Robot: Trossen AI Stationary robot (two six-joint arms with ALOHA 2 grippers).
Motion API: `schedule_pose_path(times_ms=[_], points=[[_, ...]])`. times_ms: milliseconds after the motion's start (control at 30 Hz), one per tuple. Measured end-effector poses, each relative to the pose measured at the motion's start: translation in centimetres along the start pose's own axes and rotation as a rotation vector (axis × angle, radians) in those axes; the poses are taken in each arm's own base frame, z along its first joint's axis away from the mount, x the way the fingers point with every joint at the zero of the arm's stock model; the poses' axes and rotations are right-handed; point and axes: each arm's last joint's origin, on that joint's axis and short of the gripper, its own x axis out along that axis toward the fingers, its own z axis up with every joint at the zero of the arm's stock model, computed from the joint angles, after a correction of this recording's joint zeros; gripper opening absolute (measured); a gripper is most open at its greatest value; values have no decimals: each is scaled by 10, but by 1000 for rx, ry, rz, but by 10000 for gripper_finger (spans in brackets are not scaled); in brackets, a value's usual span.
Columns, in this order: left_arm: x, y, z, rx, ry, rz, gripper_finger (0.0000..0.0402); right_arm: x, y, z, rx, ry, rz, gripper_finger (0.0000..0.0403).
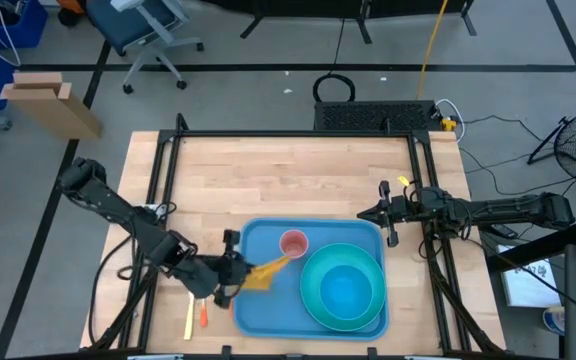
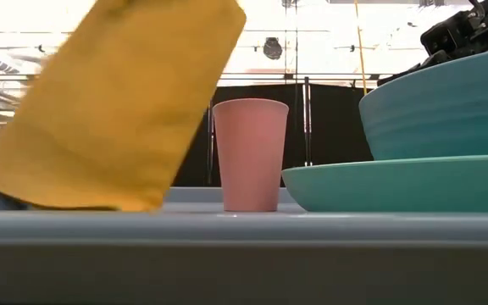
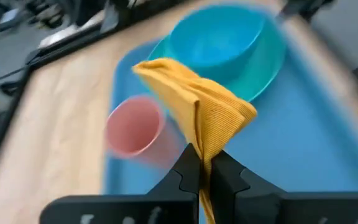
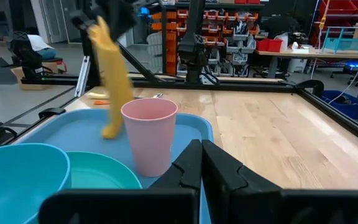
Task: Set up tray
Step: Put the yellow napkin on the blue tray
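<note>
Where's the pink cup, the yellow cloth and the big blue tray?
pink cup [image 2: 250, 157], low view, middle of its side.
yellow cloth [image 3: 211, 112], left wrist view, its folded middle.
tray [image 1: 268, 310], high view, its bare bottom.

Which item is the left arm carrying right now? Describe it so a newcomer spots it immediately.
Find the light-blue tray at the table's near edge. Over its left part, the left gripper is shut on a folded mustard-yellow cloth, beside the pink cup. It is the only soft, yellow thing there.
</note>
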Motion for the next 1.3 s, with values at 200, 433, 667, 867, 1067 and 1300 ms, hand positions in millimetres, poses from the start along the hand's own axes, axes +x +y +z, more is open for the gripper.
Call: schedule_pose_path(times_ms=[200, 433, 667, 867, 1067, 1300], points=[[4, 18, -5, 193, 61, 71, 9, 0, 0, 0, -6, 0, 0, 0], [-3, 31, 4, 352, 16, 129, 9, 0, 0, 0, -7, 0, 0, 0], [10, -24, -6, 413, -29, -99, 9, 0, 0, -1, -6, 7, -2, 0], [36, -60, -31, 358, 106, -181, 9, 0, 0, -1, 7, 9, -2, 0], [55, -75, -46, 356, 177, -237, 13, 0, 0, -1, 20, 7, -2, 0], [49, -71, -41, 332, 155, -260, 53, 0, 0, 0, 7, 3, -2, 0]])
